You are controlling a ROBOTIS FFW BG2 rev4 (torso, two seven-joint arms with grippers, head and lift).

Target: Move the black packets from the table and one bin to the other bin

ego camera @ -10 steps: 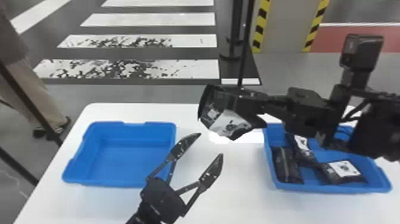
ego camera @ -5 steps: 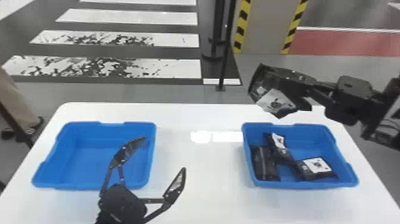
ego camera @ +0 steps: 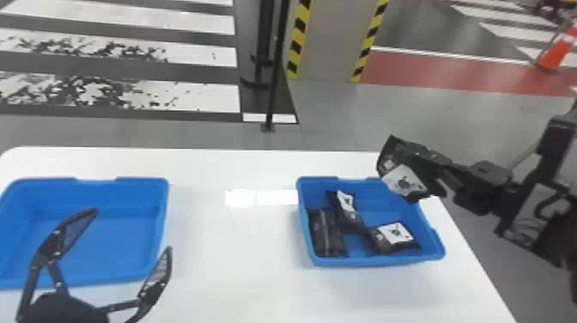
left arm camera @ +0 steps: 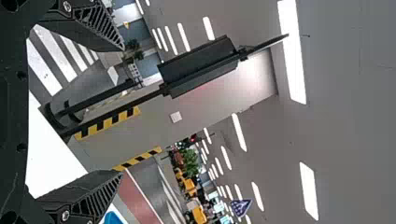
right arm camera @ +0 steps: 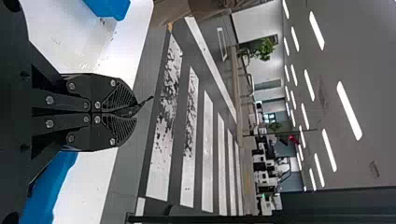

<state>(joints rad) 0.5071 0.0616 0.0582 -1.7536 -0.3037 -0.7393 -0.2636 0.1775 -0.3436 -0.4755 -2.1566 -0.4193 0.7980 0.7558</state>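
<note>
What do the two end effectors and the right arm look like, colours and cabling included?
The left end effector and right end effector are black, their fingertips ribbed and slatted, with silvery screws. The right arm is chiefly black, with a dark cable looping along it.

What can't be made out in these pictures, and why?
- Head view: left blue plastic bin's near left corner, cut off by the edge.
- Head view: right blue plastic bin's far right corner, behind the held black packet.
- Right wrist view: most of that packet, behind the right black gripper's shut fingers.
</note>
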